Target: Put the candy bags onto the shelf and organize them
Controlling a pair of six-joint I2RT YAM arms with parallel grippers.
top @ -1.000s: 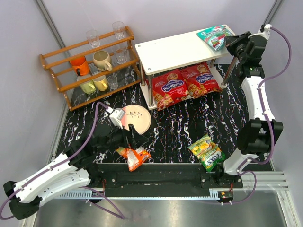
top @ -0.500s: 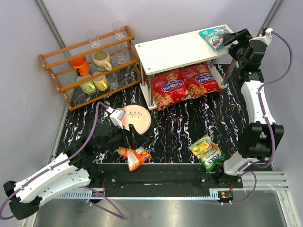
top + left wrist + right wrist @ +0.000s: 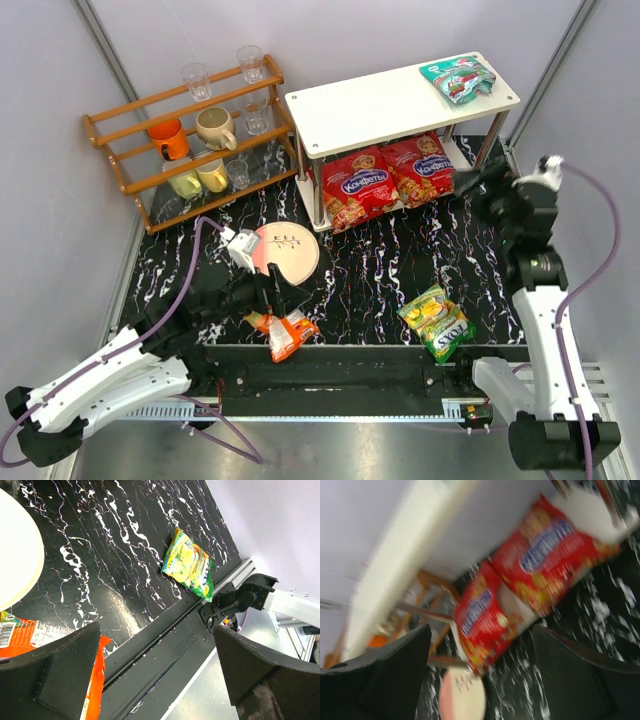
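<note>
- Candy bags, five in all: two red, one teal, one yellow-green, one orange.
- Left red bag [image 3: 357, 185] and right red bag [image 3: 424, 168] side by side on the lower tier of the shelf [image 3: 380, 105], edges touching; blurred but recognisable in the right wrist view.
- Teal bag [image 3: 458, 77] flat on the top tier, at its far right end, free of either arm.
- Yellow-green bag [image 3: 437, 322] on the table [image 3: 380, 270] near the front edge, close to the right arm's base.
- Orange bag [image 3: 285, 332] also near the front edge, just in front of the single plate [image 3: 290, 250].
- One shelf, two tiers; one wooden rack [image 3: 140, 104] to its left, with four mugs [image 3: 215, 127] and four glasses [image 3: 196, 80].
- Left gripper [image 3: 283, 297] spread wide, over the orange bag's upper end, one finger covering part of it; touching or not, cannot tell.
- Right gripper [image 3: 468, 188] spread wide, nothing between the fingers, in front of the shelf's right end just below top-tier level, facing the red bags.
- Against half a second ago: right gripper gone from the teal bag up on the top tier, now lower and nearer the arm bases; teal bag left where it lay; left arm and the other four bags much as before.
</note>
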